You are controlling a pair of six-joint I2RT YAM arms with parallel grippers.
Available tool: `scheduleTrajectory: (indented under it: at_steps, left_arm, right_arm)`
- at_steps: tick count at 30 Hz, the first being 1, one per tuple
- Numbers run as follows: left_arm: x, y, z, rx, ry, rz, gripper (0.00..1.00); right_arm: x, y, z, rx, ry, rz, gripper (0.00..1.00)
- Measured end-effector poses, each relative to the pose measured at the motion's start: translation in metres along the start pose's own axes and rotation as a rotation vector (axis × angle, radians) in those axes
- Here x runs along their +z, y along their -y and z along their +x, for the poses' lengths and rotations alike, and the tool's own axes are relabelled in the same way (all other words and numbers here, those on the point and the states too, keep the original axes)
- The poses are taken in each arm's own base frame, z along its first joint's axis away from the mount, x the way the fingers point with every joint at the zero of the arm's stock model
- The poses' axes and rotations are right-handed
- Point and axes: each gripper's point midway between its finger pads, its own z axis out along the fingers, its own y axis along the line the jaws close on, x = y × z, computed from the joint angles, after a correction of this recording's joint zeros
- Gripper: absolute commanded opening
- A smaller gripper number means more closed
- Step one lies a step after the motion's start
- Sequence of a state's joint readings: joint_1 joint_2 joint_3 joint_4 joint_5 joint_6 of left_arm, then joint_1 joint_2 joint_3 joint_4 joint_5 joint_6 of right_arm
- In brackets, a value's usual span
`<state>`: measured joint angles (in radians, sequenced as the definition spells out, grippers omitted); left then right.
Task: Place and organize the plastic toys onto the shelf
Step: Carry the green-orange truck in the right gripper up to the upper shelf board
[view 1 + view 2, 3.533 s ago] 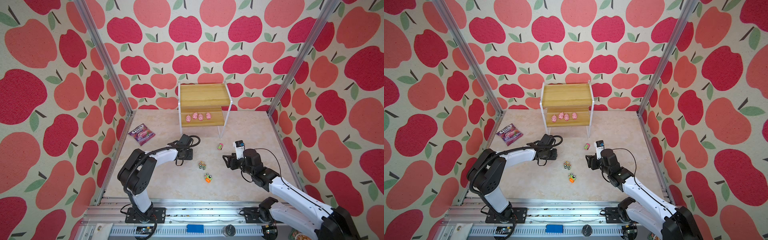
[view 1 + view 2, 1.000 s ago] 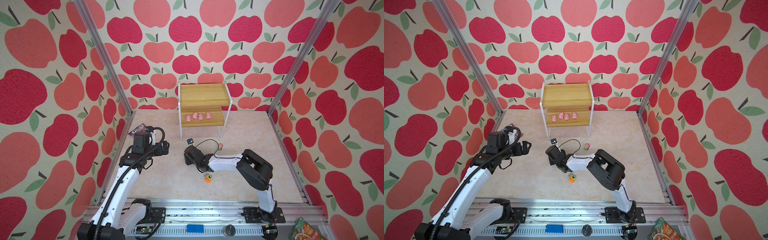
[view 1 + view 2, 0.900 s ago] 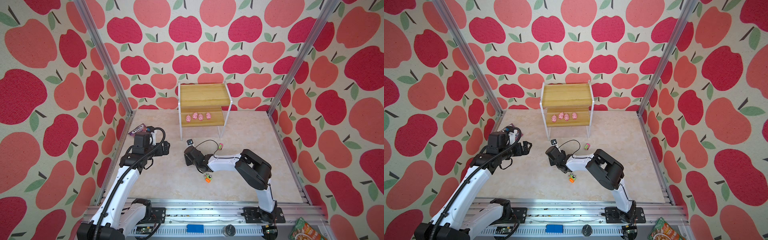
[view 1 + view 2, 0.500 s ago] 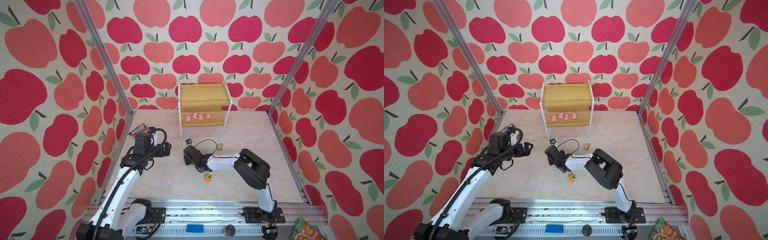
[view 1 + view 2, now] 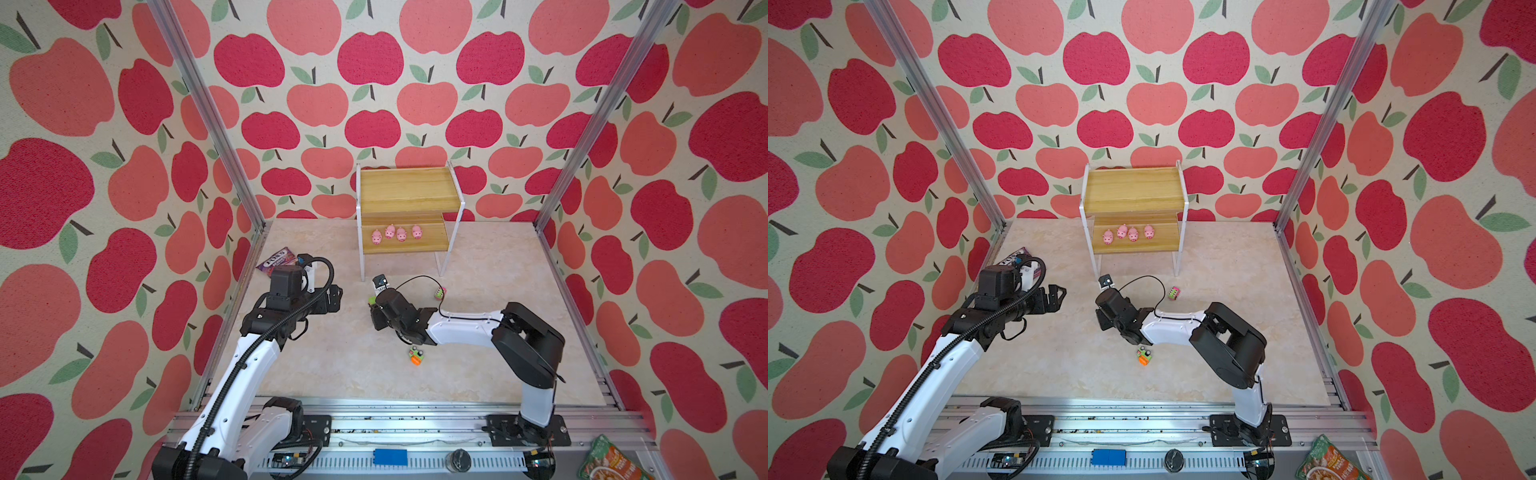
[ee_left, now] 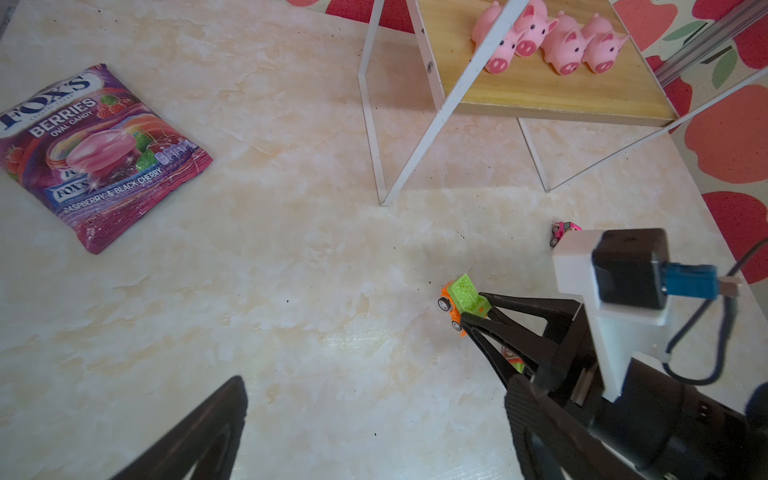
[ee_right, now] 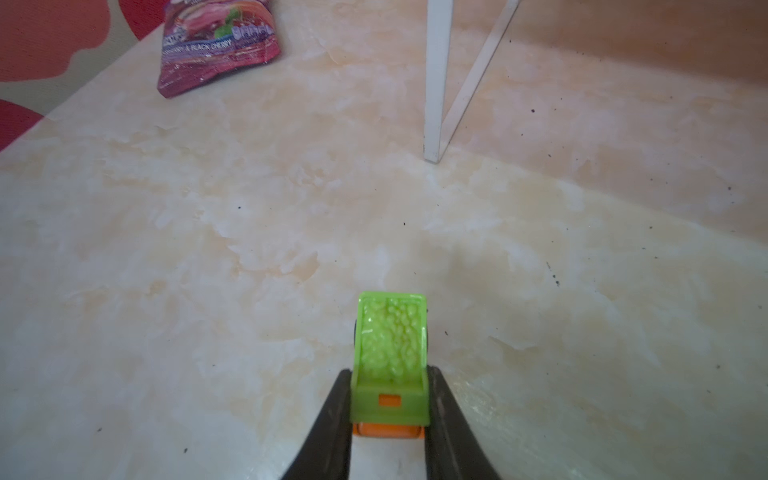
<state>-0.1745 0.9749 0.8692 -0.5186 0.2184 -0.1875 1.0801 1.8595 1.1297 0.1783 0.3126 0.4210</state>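
Pig figures (image 5: 395,235) are all four sitting on the lower board of the shelf (image 5: 409,189), right gripper (image 7: 390,399) is clamping the green dump truck (image 7: 390,345) low in front of it, left gripper (image 5: 1057,296) is hanging wide open, and the pink car (image 5: 439,293) and orange car (image 5: 416,356) are lying on the table (image 5: 478,374) waiting their turn

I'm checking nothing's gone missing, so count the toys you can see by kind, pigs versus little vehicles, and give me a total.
Tiny pink plastic pig figures, on the lower wooden board of the white-framed shelf: 4
Tiny plastic toy vehicles with black wheels (green-and-orange truck in the right gripper; orange car, pink car and another small car on the marbled table): 4
Total: 8
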Motion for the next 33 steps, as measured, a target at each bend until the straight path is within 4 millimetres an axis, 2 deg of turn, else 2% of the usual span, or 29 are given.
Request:
scheduleTrajectory:
  at_steps: [6,10,14,19,22,25,30,33]
  left_arm:
    - [0.0,-0.001,0.0,-0.003,0.001,-0.002,0.99]
    - [-0.004,0.0,-0.007,-0.005,0.014,-0.001,0.99]
    - [-0.02,0.009,-0.033,0.008,0.078,0.013,0.99]
    - [-0.046,0.035,-0.07,0.054,0.166,0.065,0.99]
    - [-0.054,0.051,-0.088,0.087,0.199,0.097,0.99]
    - [-0.052,0.063,-0.098,0.126,0.201,0.113,1.0]
    - [-0.034,0.078,-0.096,0.198,0.159,0.135,1.0]
    - [-0.025,0.086,-0.092,0.246,0.136,0.153,1.0]
  right_arm:
    - [-0.059,-0.013,-0.048,-0.036,0.049,-0.074,0.2]
    - [-0.101,-0.025,-0.101,-0.081,0.083,-0.108,0.2]
    - [-0.146,-0.034,-0.152,-0.121,0.138,-0.134,0.21]
    - [-0.192,-0.034,-0.189,-0.178,0.18,-0.133,0.22]
    - [-0.213,-0.028,-0.205,-0.207,0.193,-0.116,0.22]
    - [-0.233,-0.014,-0.225,-0.22,0.219,-0.082,0.22]
    - [-0.265,0.019,-0.267,-0.207,0.29,-0.003,0.22]
    - [-0.269,0.043,-0.284,-0.186,0.304,0.055,0.22]
